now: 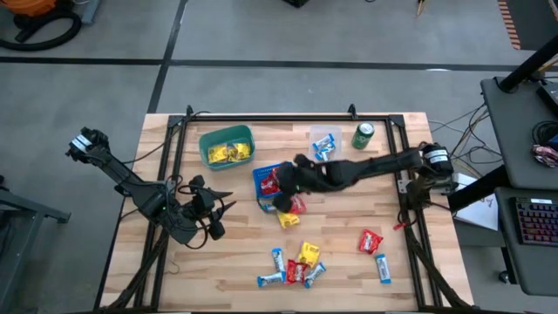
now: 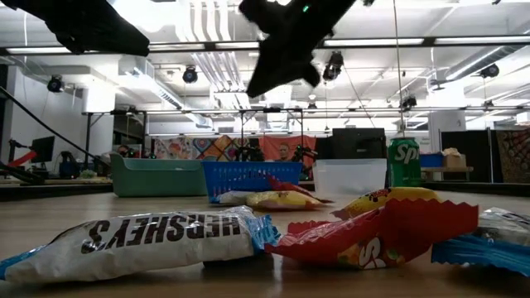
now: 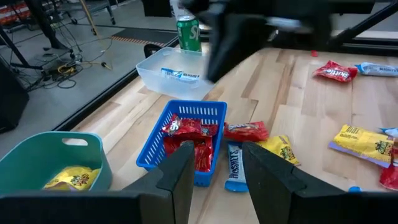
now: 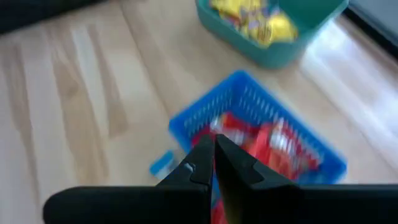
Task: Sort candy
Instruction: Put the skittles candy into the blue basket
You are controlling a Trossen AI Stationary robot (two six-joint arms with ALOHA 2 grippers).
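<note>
right hand [image 4: 214, 163]: fingers pressed together, nothing visibly between them; hovering over the blue basket [image 1: 264, 180], raised off the desk
left hand [image 3: 214, 165]: fingers parted, holding nothing; well above the desk [image 1: 235, 262], facing the blue basket from its open side
blue basket: directly under the right hand, just ahead of the left hand; red candies [image 3: 186, 129] inside
green basket [image 1: 226, 146]: beyond the right hand, off to the side of the left hand; yellow candies [image 1: 228, 153] in it
clear tub [image 1: 325, 142]: near the right arm's forearm; blue-and-white bars [image 3: 180, 74] inside
green can [image 1: 363, 136]: just beside the clear tub
loose near the basket: red candy [image 3: 246, 131], blue-and-white bar [image 3: 234, 168], yellow candy [image 3: 278, 148], all just ahead of the left hand's fingertips
loose cluster [image 1: 295, 265]: mixed red, yellow and blue-and-white, well apart from both hands
outliers: red candy [image 1: 370, 240] and bar [image 1: 383, 268], below the right arm's elbow side
</note>
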